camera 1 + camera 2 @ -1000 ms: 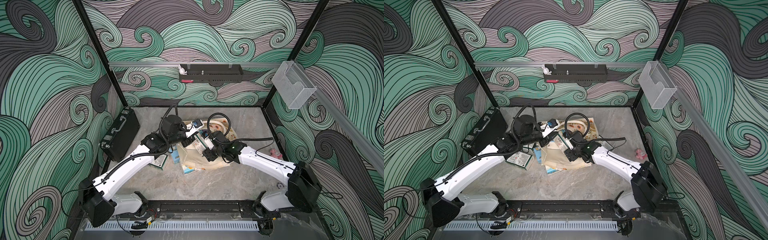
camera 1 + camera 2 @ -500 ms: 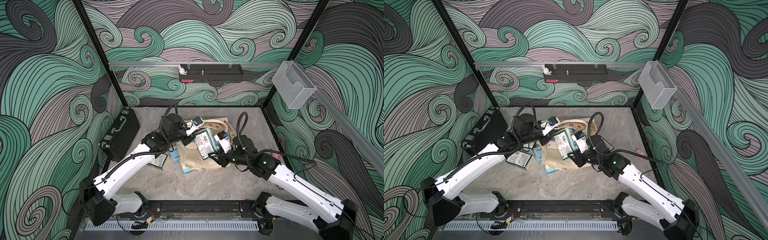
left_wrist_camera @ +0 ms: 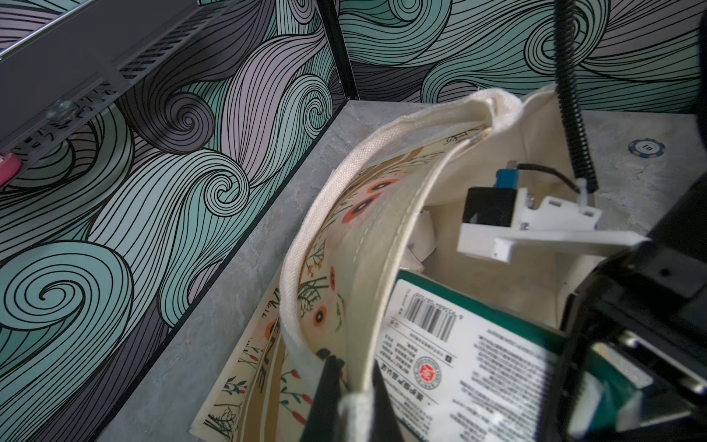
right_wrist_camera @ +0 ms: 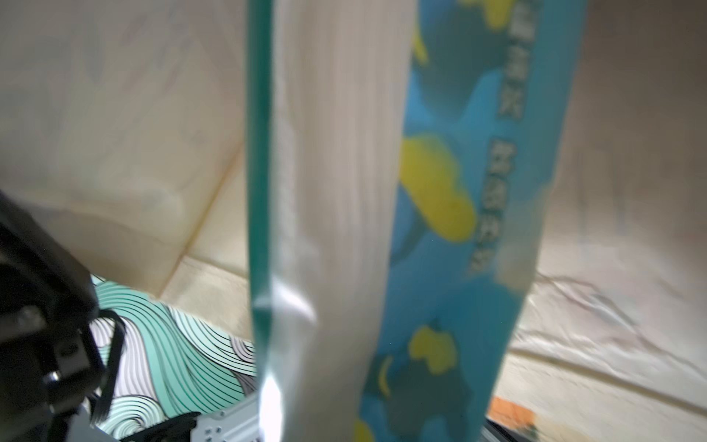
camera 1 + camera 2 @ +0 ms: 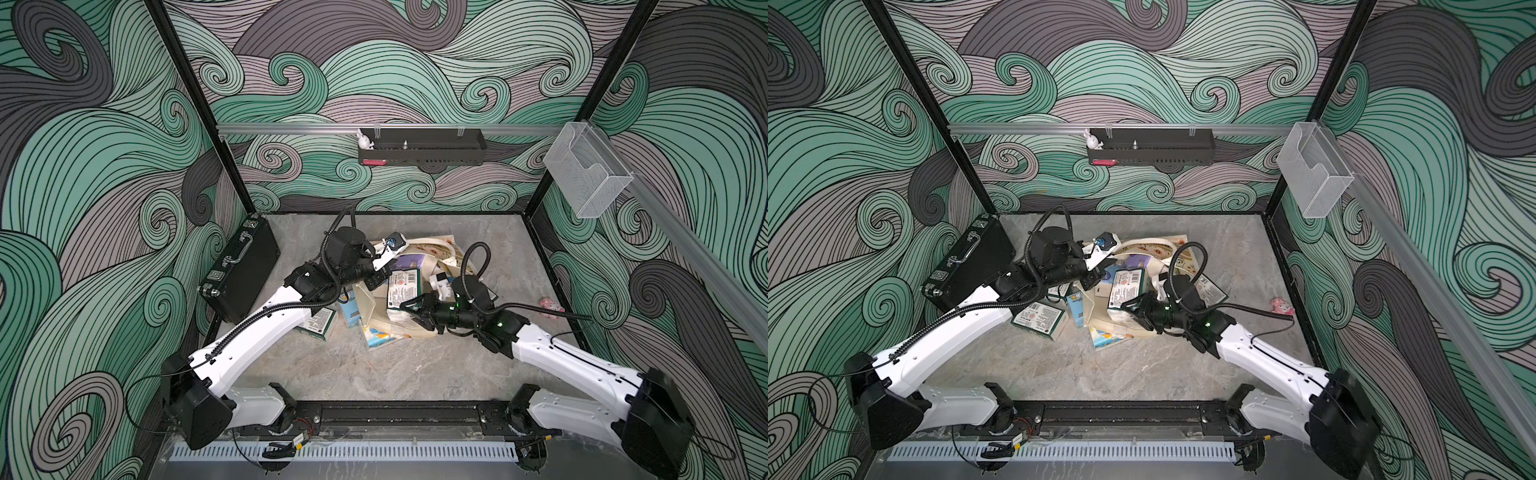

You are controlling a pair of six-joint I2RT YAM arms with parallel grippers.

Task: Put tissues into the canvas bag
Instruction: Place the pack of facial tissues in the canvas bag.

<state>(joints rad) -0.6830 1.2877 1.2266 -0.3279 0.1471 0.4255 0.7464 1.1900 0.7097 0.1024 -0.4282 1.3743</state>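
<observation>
Right claw grips green tissue pack just above open cream bag, left claw pinched shut on its rim.

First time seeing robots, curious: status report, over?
Left gripper shut on canvas bag rim. Right gripper shut on green-and-white tissue pack, inside bag mouth. Nothing blocking.
</observation>
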